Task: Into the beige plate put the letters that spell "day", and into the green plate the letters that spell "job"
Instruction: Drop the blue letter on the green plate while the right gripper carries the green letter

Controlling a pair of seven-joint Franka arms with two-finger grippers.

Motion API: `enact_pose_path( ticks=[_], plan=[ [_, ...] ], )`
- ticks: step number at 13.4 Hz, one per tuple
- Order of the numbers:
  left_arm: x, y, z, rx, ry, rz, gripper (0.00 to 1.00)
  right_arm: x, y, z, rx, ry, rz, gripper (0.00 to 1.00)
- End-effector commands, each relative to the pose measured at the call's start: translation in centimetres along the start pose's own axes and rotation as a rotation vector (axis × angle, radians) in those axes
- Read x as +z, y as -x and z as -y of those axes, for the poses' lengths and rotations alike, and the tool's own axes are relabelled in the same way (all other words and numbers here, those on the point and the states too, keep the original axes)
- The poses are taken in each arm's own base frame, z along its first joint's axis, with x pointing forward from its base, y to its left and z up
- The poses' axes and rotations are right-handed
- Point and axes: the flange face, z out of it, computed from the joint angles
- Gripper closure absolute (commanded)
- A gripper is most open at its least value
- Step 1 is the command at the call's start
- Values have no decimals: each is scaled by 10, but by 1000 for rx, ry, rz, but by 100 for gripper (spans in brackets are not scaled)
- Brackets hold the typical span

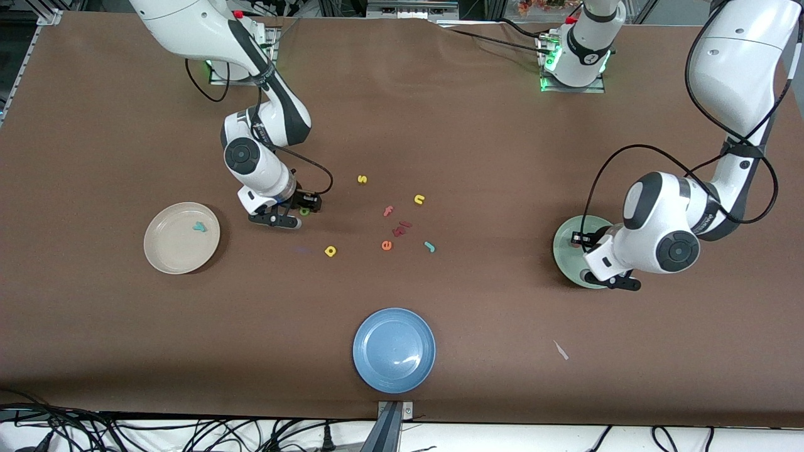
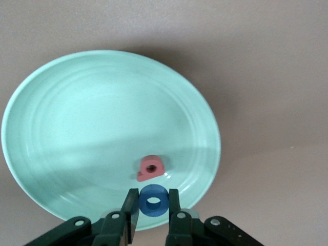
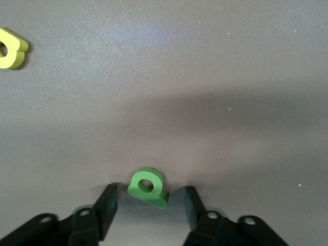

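2 arms bent low, left pincer [image 2: 152, 205] gripping blue "o" [image 2: 153, 199], right pincer [image 3: 147, 205] straddling green "d" [image 3: 147, 185]

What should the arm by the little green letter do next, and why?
Probably close the right pincer on the green "d" and lift it. The letter lies on the table between the pincer's open fingers, not yet squeezed, and the beige plate where it belongs, with the teal "y" already in it, sits close by toward that arm's end of the table.
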Motion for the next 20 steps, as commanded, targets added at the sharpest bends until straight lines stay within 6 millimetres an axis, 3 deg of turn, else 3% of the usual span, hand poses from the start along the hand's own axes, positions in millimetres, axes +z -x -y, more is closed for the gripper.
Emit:
enact_pose_path(
  ticks=[1, 3, 5, 6, 7, 9, 12, 15, 18, 20],
  plan=[
    [10, -2, 37, 137, 5, -29, 98, 2, 0, 1, 11, -4, -5, 47],
    [24, -3, 56, 176, 21, -37, 94, 2, 0, 1, 11, -6, -7, 54],
    [30, -4, 57, 208, -25, -36, 67, 2, 0, 1, 11, -6, -7, 61],
    [30, -4, 56, 215, -42, -33, 30, 2, 0, 1, 14, -7, -7, 64],
    [31, -4, 59, 215, -40, -33, 0, 2, 0, 1, 13, -7, -7, 66],
    [26, -3, 53, 219, -44, -30, 0, 0, -2, 3, 8, -8, -8, 68],
    [3, -2, 7, 185, -40, -9, 0, -28, -26, 3, 10, 18, 34, 69],
    [-18, 0, -73, 10, -14, -30, 0, -56, -51, -17, -53, 89, 78, 68],
    [-13, 4, -151, -177, -10, -28, 0, -74, -68, -50, -160, 107, 70, 68],
    [-14, 2, -199, -283, 36, -24, 0, -79, -80, -82, -248, 123, 88, 68]
  ],
)
